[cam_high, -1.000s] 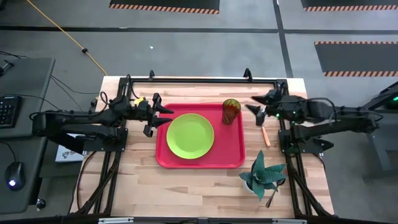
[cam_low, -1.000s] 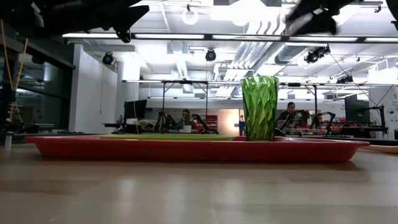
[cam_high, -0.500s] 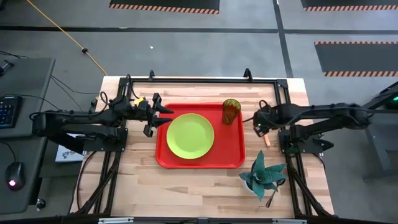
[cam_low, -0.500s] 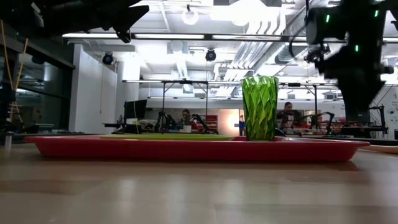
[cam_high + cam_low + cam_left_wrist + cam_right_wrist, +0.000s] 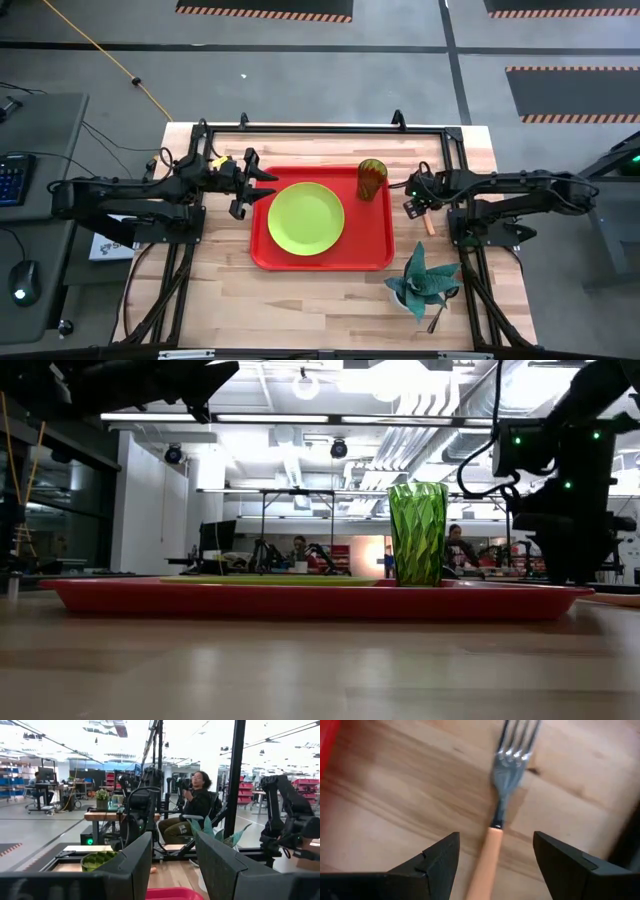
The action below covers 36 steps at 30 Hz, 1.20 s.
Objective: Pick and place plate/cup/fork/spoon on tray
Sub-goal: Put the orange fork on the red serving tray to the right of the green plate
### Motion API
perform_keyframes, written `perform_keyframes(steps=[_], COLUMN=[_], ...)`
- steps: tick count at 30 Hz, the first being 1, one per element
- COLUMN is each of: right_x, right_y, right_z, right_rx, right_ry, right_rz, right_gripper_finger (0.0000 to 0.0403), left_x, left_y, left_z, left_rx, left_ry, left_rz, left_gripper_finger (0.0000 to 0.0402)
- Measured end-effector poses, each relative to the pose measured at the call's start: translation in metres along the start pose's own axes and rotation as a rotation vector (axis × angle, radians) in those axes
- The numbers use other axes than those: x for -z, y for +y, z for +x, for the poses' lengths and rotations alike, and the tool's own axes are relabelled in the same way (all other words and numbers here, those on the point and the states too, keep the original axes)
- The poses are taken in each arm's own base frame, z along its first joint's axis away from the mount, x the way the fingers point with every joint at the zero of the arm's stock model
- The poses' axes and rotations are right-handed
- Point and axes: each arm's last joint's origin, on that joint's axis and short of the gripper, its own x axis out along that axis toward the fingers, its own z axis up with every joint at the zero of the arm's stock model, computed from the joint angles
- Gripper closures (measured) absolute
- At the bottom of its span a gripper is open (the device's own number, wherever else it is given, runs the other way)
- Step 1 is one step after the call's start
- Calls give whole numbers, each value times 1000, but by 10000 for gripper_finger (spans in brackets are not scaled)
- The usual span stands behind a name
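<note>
High view: the red tray (image 5: 262,250) is seen in the middle of the wooden table (image 5: 300,300). The green plate (image 5: 306,217) lies flat on the tray, and the cup (image 5: 372,178) stands upright in the tray's far right corner. The fork (image 5: 428,221) lies on the table just to the right of the tray, not on it. The right gripper (image 5: 416,200) is held right over the fork. In the right wrist view, the fingers (image 5: 432,865) are spread wide, with the fork's orange handle (image 5: 485,857) seen between them and nothing pinched. The silver tines (image 5: 512,750) point away from the gripper. The left gripper (image 5: 250,188) is held at the tray's left edge, spread apart and holding nothing. A teal spiky plant (image 5: 425,280) stands near the table's front right corner.
</note>
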Motion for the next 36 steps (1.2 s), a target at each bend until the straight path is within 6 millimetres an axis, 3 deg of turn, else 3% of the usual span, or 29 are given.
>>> perform_keyframes(steps=[12,23,25,28,32,36], right_x=[6,1,-2,-10,-20,-31], right_y=[-4,6,7,9,9,14], right_z=[14,21,15,-3,-39,-89], right_rx=[10,9,4,20,49,-27], right_ry=[-2,44,35,1,-23,-108], right_rz=[12,-6,-23,-43,-50,-18], right_gripper_finger=[175,357,384,384,375,391], left_x=[0,0,0,0,0,0], left_y=[0,0,0,0,0,0], left_z=[0,0,0,0,0,0], left_rx=[0,0,0,0,0,0], left_ry=[1,1,1,1,1,1], left_rz=[-1,-1,-1,-1,-1,-2], left_gripper_finger=[259,259,259,259,259,259])
